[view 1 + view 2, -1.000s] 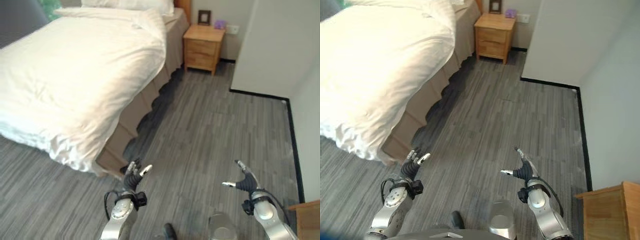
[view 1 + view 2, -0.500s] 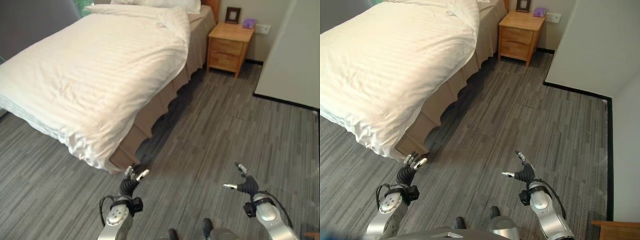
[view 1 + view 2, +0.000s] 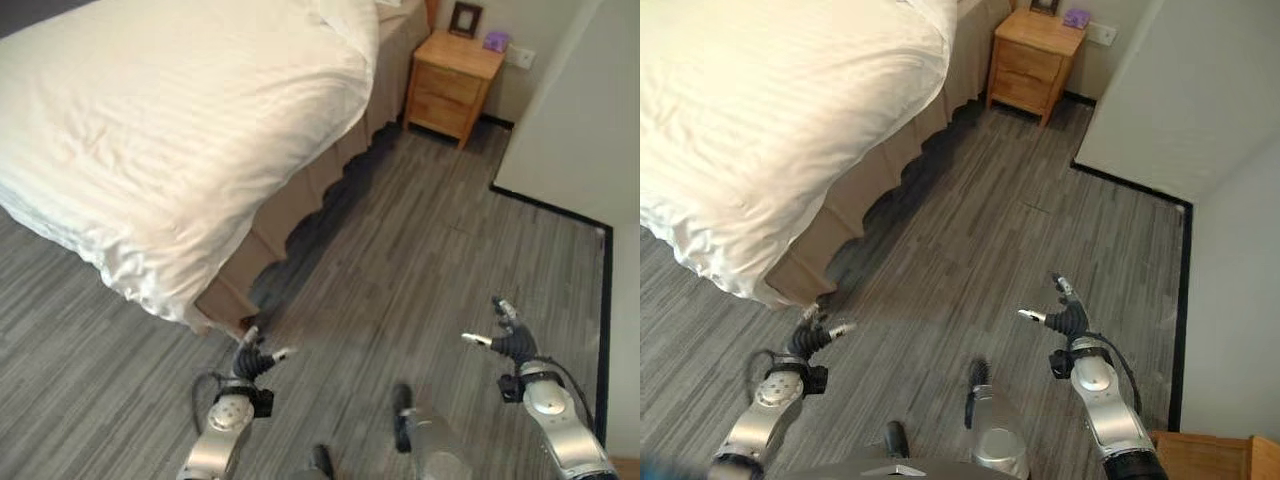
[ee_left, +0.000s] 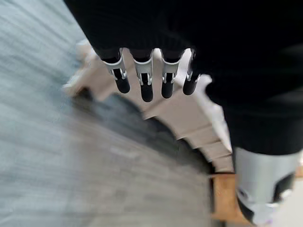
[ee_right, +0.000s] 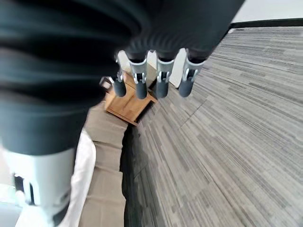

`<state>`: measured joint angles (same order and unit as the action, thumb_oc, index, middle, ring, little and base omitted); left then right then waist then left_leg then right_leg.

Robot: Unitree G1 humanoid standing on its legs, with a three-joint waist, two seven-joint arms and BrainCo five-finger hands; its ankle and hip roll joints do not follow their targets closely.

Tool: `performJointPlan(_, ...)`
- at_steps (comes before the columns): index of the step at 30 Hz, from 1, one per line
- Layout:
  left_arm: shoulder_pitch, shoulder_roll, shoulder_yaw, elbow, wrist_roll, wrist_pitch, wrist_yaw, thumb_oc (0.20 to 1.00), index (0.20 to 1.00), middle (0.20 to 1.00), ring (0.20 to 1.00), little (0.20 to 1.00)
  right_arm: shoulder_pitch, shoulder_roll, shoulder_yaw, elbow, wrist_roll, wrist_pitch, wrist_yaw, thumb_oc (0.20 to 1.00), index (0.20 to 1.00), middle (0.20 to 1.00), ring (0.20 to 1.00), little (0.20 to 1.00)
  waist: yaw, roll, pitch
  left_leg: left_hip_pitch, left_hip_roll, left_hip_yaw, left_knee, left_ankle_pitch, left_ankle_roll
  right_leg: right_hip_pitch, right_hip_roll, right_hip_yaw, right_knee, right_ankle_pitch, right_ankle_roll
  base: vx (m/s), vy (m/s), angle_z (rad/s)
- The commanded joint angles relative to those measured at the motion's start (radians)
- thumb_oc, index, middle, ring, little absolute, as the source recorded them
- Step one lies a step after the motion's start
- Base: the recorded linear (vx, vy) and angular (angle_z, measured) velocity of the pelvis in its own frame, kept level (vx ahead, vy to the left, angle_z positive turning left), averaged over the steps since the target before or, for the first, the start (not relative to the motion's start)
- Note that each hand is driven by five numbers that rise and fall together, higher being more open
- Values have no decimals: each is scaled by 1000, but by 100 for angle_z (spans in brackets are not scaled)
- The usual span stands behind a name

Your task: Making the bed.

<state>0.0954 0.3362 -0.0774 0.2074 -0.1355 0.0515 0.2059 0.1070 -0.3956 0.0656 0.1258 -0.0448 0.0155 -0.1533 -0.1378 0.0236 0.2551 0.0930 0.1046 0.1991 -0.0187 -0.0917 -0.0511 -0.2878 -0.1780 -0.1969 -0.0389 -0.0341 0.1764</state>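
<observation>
Left eye: bed (image 3: 170, 130) with white duvet (image 3: 130, 240) hanging over its foot corner; left robot hand (image 3: 250, 358) just short of that corner over the floor (image 3: 400, 260), holding nothing. Nightstand (image 3: 450, 85) beside the bed's head.

Right eye: right robot hand (image 3: 1065, 318) well away from the bed, fingers loose, empty.

Left wrist: fingers (image 4: 144, 85) straight, bed skirt (image 4: 189, 123) beyond.

Right wrist: fingers (image 5: 161, 78) spread, nothing held.

Risk: reaching from here probably snags the skirt, not the duvet.
</observation>
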Motion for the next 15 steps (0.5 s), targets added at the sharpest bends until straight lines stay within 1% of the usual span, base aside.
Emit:
performJointPlan(1,-14,54,27,-50,2,-75,-13,1000,1000,1000,1000,1000,-14,-17,-23,-19,-42,-43,-24,1000,1000,1000,1000,1000,-30,-3,-46,293,56,39,-69,-49,-79,-21,55,5,-48,137,6,432,-237,50)
performJointPlan(2,-10,55,24,-52,-5,-87,-15,1000,1000,1000,1000,1000,-4,-23,-24,-27,-51,-42,-22,1000,1000,1000,1000,1000,-36,6,-49,330,71,27,-62,-11,-90,-8,61,27,-40,158,7,557,-376,55)
performJointPlan(3,10,51,33,-78,-12,-102,-15,1000,1000,1000,1000,1000,-1,-39,-21,-33,-74,-49,-21,1000,1000,1000,1000,1000,-33,19,-47,311,112,-5,138,108,-116,44,81,29,-22,179,-25,759,-602,61)
performJointPlan(4,24,43,37,-87,-22,-98,-9,1000,1000,1000,1000,1000,8,-37,-14,-31,-67,-59,-24,1000,1000,1000,1000,1000,-27,14,-44,249,141,-19,317,223,-114,92,101,30,-13,174,-67,704,-687,47)
performJointPlan(5,40,35,39,-97,-38,-99,-12,1000,1000,1000,1000,1000,16,-40,-13,-22,-61,-58,-25,1000,1000,1000,1000,1000,-9,-4,-34,158,148,-35,465,269,-98,158,114,33,-27,155,-99,501,-600,27)
performJointPlan(6,52,29,45,-113,-57,-99,-11,1000,1000,1000,1000,1000,14,-52,-23,-29,-56,-55,-37,1000,1000,1000,1000,1000,13,-18,-12,82,135,-56,588,282,-80,205,119,38,-40,138,-126,437,-524,-19)
performJointPlan(7,56,31,46,-131,-79,-103,-11,1000,1000,1000,1000,1000,13,-60,-29,-41,-41,-60,-41,1000,1000,1000,1000,1000,27,-29,2,49,132,-48,611,272,-60,241,125,47,-48,123,-141,279,-327,-53)
performJointPlan(8,56,32,46,-131,-79,-103,-11,1000,1000,1000,1000,1000,13,-59,-29,-41,-41,-60,-41,1000,1000,1000,1000,1000,27,-29,2,49,131,-48,610,273,-60,240,124,47,-48,124,-141,304,-266,-80)
performJointPlan(9,53,30,40,-151,-85,-102,-15,1000,1000,1000,1000,1000,15,-74,-39,-53,-40,-56,-45,1000,1000,1000,1000,1000,49,-42,21,-14,93,-61,651,231,-55,273,117,71,-48,106,-145,485,-219,-70)
performJointPlan(10,31,14,27,-160,-101,-112,0,1000,1000,1000,1000,1000,-17,-92,-28,-56,-41,-47,-43,1000,1000,1000,1000,1000,79,-48,31,-104,19,-70,613,168,-47,308,106,106,-48,89,-136,696,-247,-51)
performJointPlan(11,28,3,24,-166,-102,-113,2,1000,1000,1000,1000,1000,-33,-101,-22,-59,-44,-48,-39,1000,1000,1000,1000,1000,90,-38,29,-136,-34,-54,507,124,-36,331,115,118,-48,76,-129,533,-129,-24)
performJointPlan(12,27,3,24,-166,-102,-113,2,1000,1000,1000,1000,1000,-34,-101,-22,-58,-44,-48,-39,1000,1000,1000,1000,1000,92,-42,29,-132,-39,-50,498,129,-34,329,111,121,-48,77,-128,661,-45,-33)
performJointPlan(13,30,-19,27,-178,-95,-117,7,1000,1000,1000,1000,1000,-50,-109,-10,-60,-45,-46,-28,1000,1000,1000,1000,1000,103,-22,10,-130,-73,13,208,109,-6,378,124,151,-48,45,-104,665,-21,-48)
performJointPlan(14,33,-27,34,-184,-90,-119,15,1000,1000,1000,1000,1000,-52,-113,-7,-54,-53,-48,-25,1000,1000,1000,1000,1000,107,-1,1,-141,-85,18,110,134,-4,396,146,162,-48,31,-105,946,-34,-68)
performJointPlan(15,38,-42,43,-182,-102,-119,17,1000,1000,1000,1000,1000,-45,-122,-9,-50,-63,-47,-24,1000,1000,1000,1000,1000,109,18,-4,-137,-95,48,-33,190,-5,434,162,173,-48,-3,-102,659,-20,-56)
